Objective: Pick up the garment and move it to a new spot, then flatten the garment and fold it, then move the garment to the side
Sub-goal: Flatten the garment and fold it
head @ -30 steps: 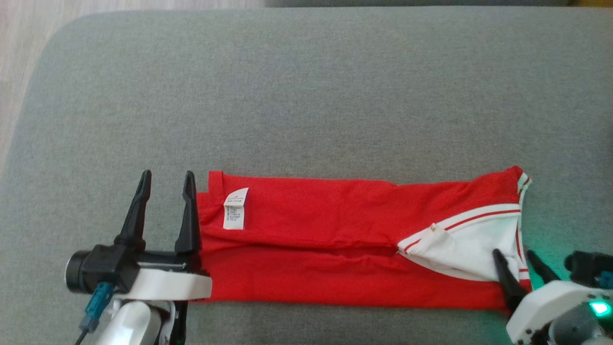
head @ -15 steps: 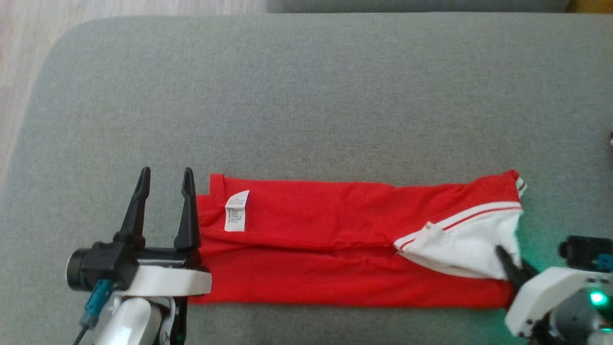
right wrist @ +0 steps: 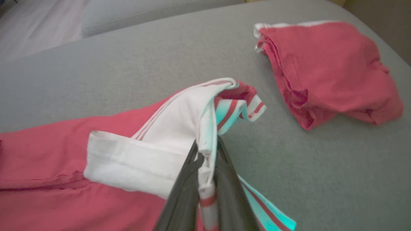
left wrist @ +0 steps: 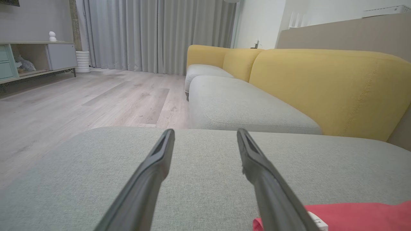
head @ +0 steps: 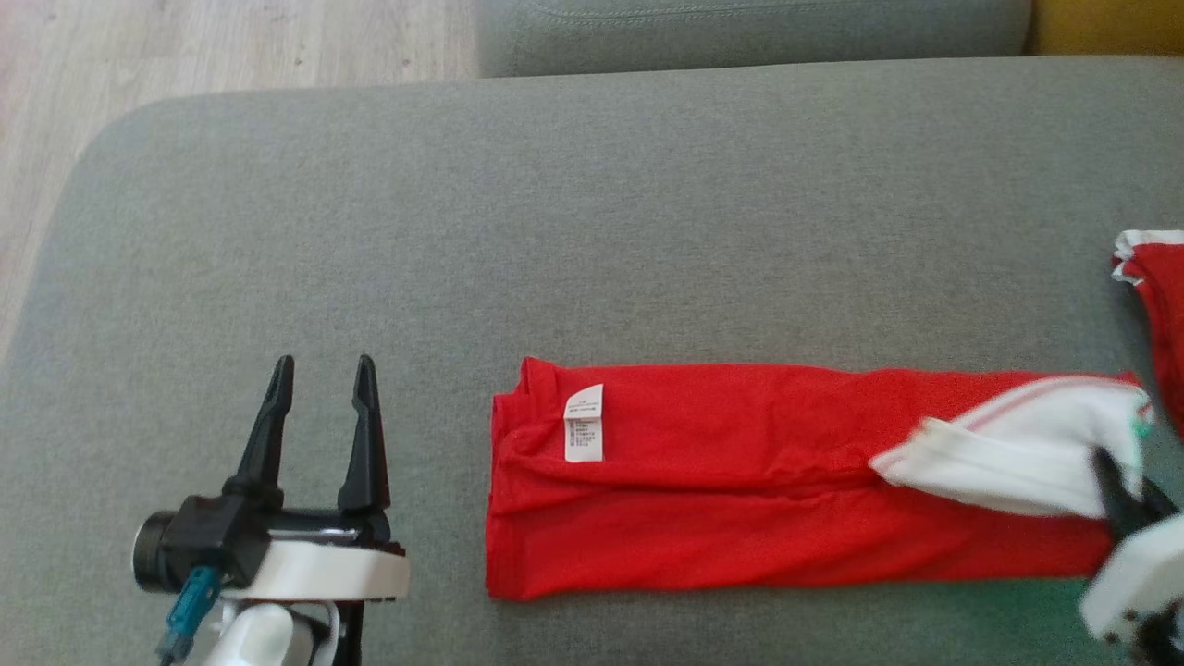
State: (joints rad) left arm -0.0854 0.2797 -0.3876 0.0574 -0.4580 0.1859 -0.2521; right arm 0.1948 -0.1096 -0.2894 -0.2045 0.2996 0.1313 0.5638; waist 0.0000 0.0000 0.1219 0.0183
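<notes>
Red garment (head: 740, 481), white end clamped in R end effector (right wrist: 207, 145).

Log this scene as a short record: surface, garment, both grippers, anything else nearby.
surface: grey cushion
garment: red garment, folded into a long strip, white label facing up
left gripper: open, empty, apart from the garment
right gripper: shut on the garment's white striped end
nearby: second red cloth, bundled, beyond the held end

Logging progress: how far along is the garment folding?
Done: the red garment lies flattened, folded lengthwise into a strip on the grey cushion. In hand: the right pincer is shut on its white end; the left pincer stands open, apart. Left: likely crosswise folds, then moving it aside.
</notes>
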